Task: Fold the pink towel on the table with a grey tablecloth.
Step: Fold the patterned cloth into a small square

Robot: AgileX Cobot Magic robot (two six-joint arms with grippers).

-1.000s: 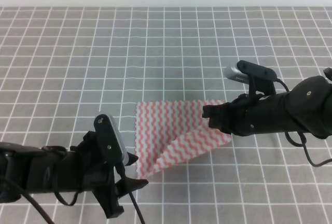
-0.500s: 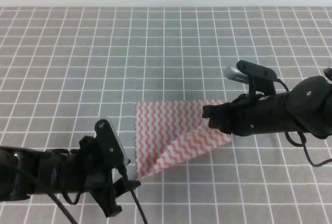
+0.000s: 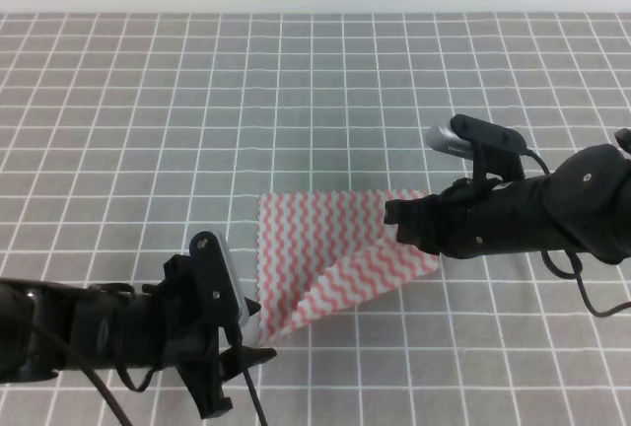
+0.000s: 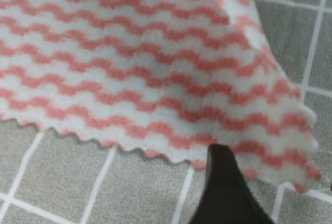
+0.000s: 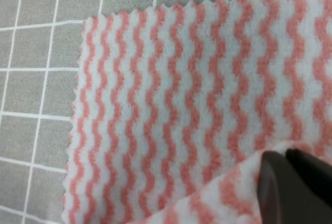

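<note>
Thin pink-red & white wavy-striped towel w/ serrated edges [image 3: 330, 253] lies just below centre of the table w/ grey tablecloth, grid of thin white lines [image 3: 296, 101], partly folded. Far part lies flat; near-right part is doubled over it as a diagonal flap, stripes running at a diff angle. Fold's lower edge runs from the right corner down-left to a point at the near-left corner.

Right black gripper [image 3: 396, 221] sits at the towel's right side, arm coming in from the right edge w/ a grey-capped camera mount on top. Right wrist view: two dark fingertips [image 5: 290, 182] close together w/ a lifted fold of towel [image 5: 171, 105] bunched up against them, so narrow & apparently pinching the cloth, tho the contact point itself is hidden by the fabric. Flat layer beyond shows its zigzag-cut edges along top & left.

Left black gripper [image 3: 258, 342] is low at the towel's near-left corner, arm reaching in from bottom left w/ cable trailing below. Left wrist view: one dark fingertip [image 4: 224, 187] pokes up from bottom edge, tip just over the serrated hem of the towel [image 4: 155, 68]; other finger out of view. Overhead view shows two prongs apart, near the corner, nothing clearly gripped. Can't tell if the tip touches the cloth.
</note>
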